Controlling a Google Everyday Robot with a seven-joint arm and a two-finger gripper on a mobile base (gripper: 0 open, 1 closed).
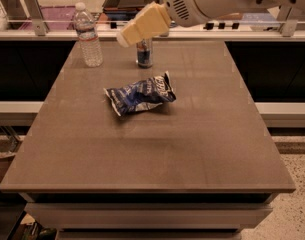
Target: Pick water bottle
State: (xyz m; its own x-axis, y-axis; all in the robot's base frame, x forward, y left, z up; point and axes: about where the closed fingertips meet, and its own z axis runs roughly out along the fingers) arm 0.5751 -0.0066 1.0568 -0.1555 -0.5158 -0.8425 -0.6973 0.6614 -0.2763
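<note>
Over the brown counter [192, 149] a white arm [212, 1] is reaching in from upper right, its cream end effector [128, 35] hanging above the far edge, empty, whether open or closed impossible to tell. A crumpled blue bag [139, 95] is lying mid-counter; the water bottle [88, 34] is standing upright far left, the can [144, 54] sitting right of it

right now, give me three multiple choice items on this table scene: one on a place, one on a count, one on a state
1. Where on the table does the water bottle stand?
A far left corner
B near right corner
C centre

2. How many things rest on the table?
A one
B three
C five

3. How is the water bottle?
A lying down
B upright, not held
C lifted by the gripper

Key:
1 A, it stands left of the can.
2 B, bottle, can and chip bag.
3 B, the gripper hangs across the can's top, apart from the bottle.
</note>
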